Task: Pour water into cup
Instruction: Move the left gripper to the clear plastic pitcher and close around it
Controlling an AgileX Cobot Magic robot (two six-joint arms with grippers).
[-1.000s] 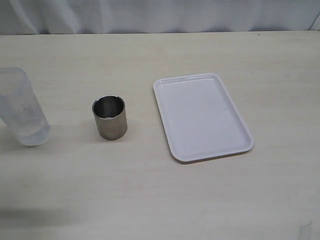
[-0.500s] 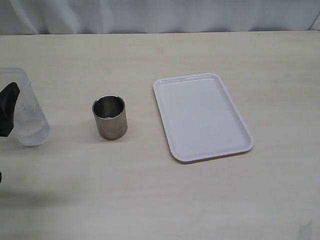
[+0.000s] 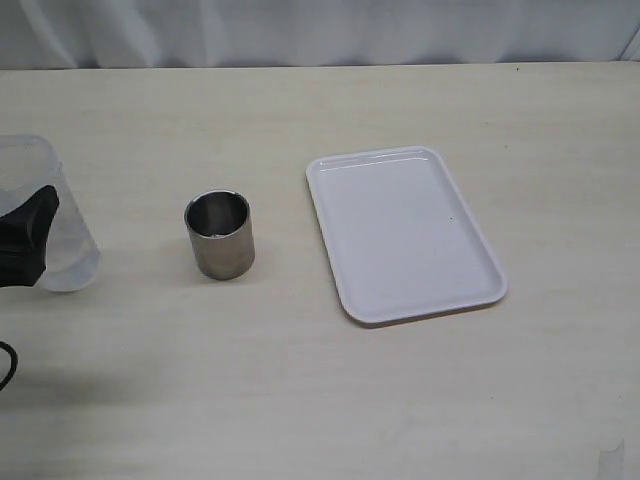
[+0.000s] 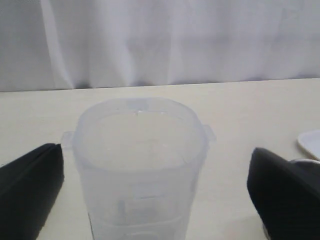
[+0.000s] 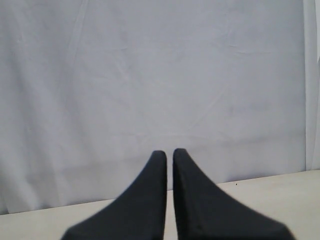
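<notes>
Spread wide at the near left: black left pincer, one finger on each side of a tall translucent plastic measuring beaker, neither finger touching its wall, nothing gripped. Between the fingers, upright on the pale table, that beaker with its open rim uppermost; low inside, a faint clear layer, probably the water, hard to tell through the cloudy wall. From the exterior view, only one dark finger of this pincer visible, in front of the beaker at the picture's edge. Out beyond the pincer's finger on the tray side, near but apart from the beaker: small short shiny stainless-steel cup, upright, dark inside. Further on the same way, well apart from the pincer and just beyond the cup: flat white rectangular plastic tray. Elsewhere, raised before a white curtain: black right pincer, fingers pressed almost together, holding nothing.
</notes>
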